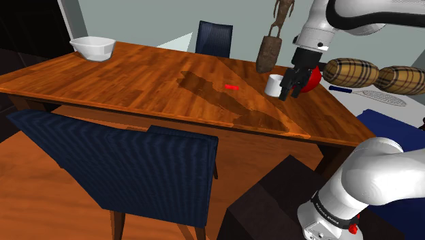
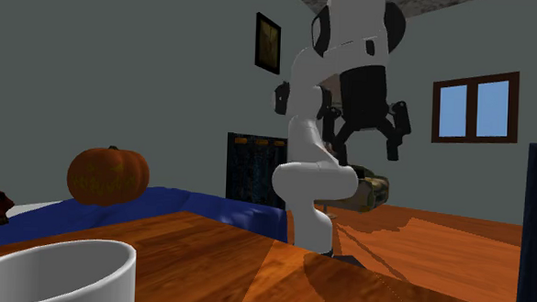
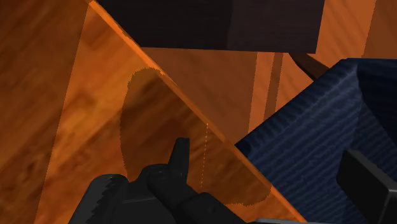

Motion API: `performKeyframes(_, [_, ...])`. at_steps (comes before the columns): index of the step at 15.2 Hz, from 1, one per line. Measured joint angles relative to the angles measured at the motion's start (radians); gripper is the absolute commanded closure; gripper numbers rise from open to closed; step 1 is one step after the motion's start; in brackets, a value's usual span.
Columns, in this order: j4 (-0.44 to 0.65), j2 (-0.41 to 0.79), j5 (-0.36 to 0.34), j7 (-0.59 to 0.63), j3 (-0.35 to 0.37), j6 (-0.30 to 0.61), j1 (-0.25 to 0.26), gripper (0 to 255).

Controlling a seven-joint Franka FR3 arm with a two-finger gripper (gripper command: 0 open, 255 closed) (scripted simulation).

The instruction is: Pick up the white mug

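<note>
Hovering gripper (image 1: 291,93), jaws apart, well away from white mug (image 1: 273,84), wooden table (image 1: 136,78)

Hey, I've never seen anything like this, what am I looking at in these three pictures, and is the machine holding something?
It is a white robot arm with a black two-finger gripper, drawn by a simulator. One picture looks over its shoulder, one faces it across the table, one looks from its hand. On the wooden table stand a white mug, a white bowl and a small red object. The fingers stand apart, well away from the mug; nothing is held.
</note>
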Motion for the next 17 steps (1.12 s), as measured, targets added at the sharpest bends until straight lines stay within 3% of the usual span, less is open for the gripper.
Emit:
performKeyframes(8, [0.07, 0.168, -0.073, -0.104, -0.085, 0.089, -0.028, 0])
performKeyframes(17, [0.277, 0.465, -0.128, -0.268, -0.211, 0.177, -0.057, 0])
